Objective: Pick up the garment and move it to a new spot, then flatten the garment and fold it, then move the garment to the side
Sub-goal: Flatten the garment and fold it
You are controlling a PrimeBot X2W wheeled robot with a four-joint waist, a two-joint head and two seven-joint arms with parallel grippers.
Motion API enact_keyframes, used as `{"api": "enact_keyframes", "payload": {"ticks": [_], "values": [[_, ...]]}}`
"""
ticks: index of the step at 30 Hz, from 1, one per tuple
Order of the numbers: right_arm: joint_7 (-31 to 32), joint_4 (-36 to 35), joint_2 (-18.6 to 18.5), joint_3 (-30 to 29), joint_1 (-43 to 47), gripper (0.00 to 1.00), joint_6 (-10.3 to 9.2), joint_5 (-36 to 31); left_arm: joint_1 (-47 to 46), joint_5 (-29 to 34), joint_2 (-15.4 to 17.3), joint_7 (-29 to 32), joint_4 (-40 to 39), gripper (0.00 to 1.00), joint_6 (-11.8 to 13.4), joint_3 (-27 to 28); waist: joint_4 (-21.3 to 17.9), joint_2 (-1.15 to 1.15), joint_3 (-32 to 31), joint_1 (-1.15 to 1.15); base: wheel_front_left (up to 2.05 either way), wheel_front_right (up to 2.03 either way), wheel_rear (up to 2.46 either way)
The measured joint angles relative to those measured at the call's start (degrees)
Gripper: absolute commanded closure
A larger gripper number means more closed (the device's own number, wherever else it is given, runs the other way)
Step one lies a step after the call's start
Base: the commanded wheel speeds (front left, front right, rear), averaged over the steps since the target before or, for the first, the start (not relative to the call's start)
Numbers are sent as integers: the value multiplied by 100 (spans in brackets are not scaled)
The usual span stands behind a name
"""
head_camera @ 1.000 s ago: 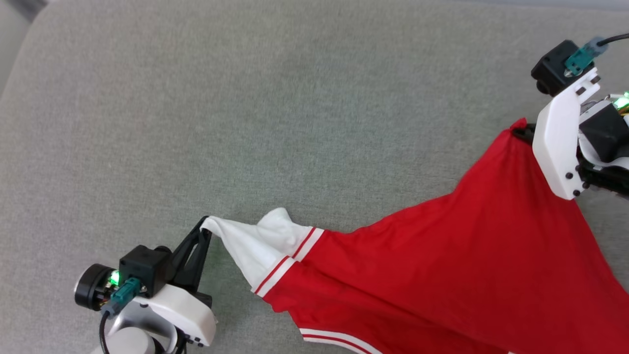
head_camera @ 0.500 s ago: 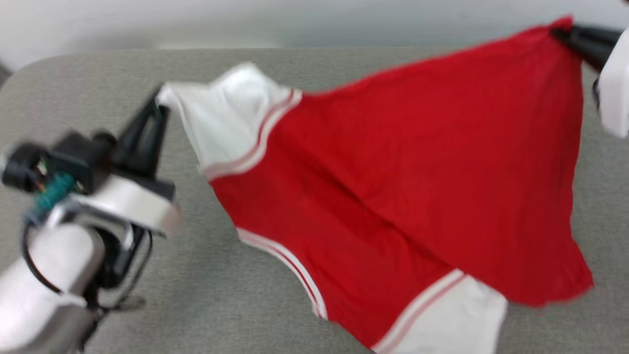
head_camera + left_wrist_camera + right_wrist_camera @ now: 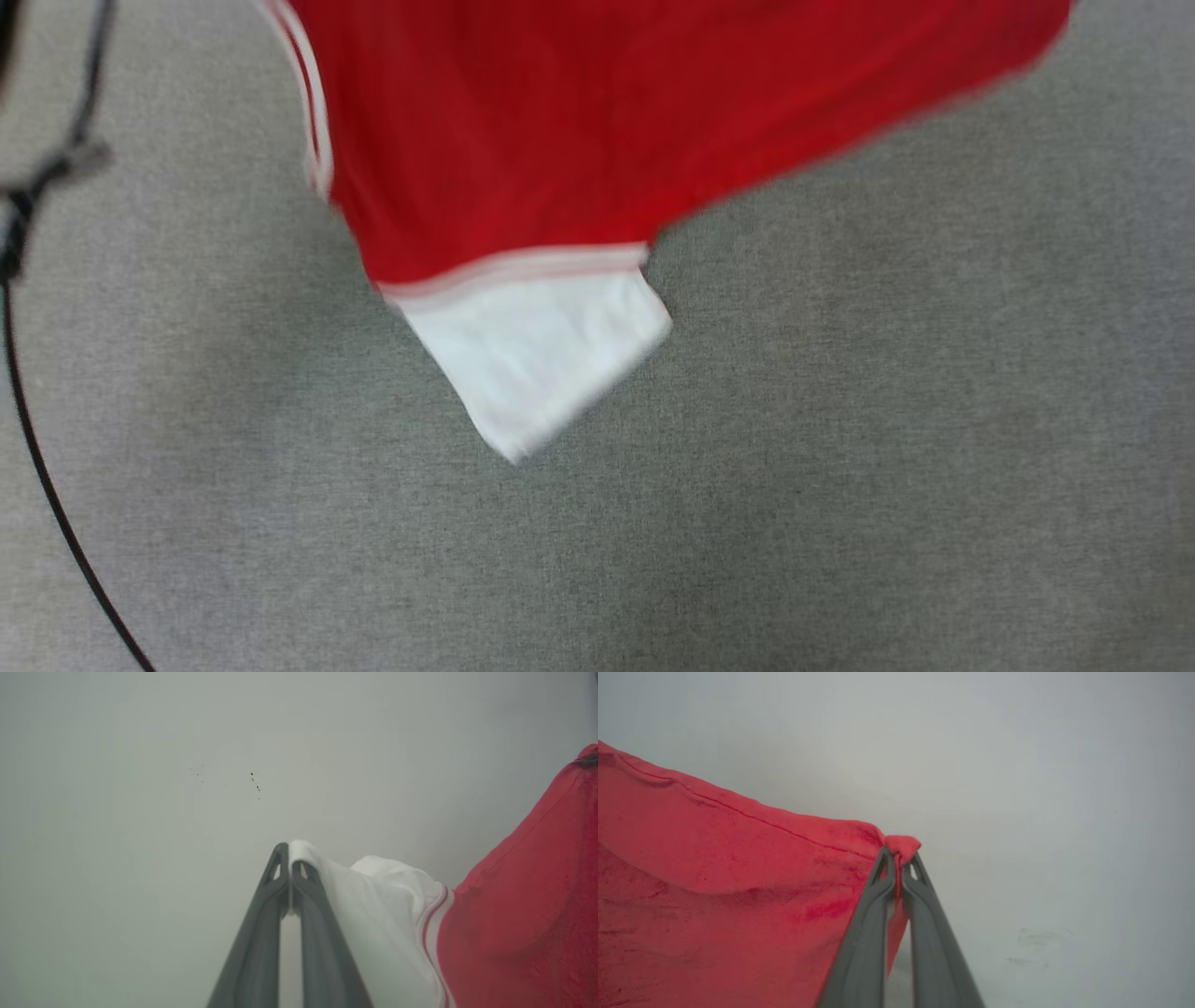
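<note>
Left gripper (image 3: 289,845): fingers pressed together on the edge of a white sleeve (image 3: 373,905). Right gripper (image 3: 899,853): pinched tight on a red corner (image 3: 903,842). The jersey (image 3: 607,121) hangs spread between them, its other sleeve (image 3: 541,364) dangling above the grey cushion (image 3: 840,485). Judgement: light, limp, thin fabric; corner and sleeve-edge pinches suit it, though such small bites may slip.

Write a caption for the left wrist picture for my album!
Left gripper shut on a soft red sports jersey, pinching its white sleeve.
</note>
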Motion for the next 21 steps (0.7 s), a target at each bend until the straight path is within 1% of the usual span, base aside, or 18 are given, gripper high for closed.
{"api": "enact_keyframes", "payload": {"ticks": [4, 8, 12, 17, 21], "values": [[-32, 252, 215, -171, -776, 100, -1, -392, -1078, 100, -246, 55, 510, 100, -272, 3, 18, 0, 278, 0, 0, 0, 0], [-73, 513, 361, -167, -1423, 100, -1, -705, -2084, 210, -390, 40, 1135, 100, -525, 46, 74, 0, 522, 0, 0, 0, 0], [-204, 790, 516, -107, -2057, 100, -1, -945, -2827, 303, -506, -103, 1729, 100, -734, 63, 128, 0, 714, 0, 0, 0, 0], [-424, 1177, 628, 79, -2542, 100, -1, -1073, -3349, 339, -653, -359, 2316, 100, -887, 40, 199, 0, 923, 0, 0, 0, 0], [-642, 1553, 725, 328, -2535, 100, 0, -1074, -3312, 338, -765, -559, 2732, 100, -979, -104, 259, 0, 1060, 1, 0, 0, 0]]}}
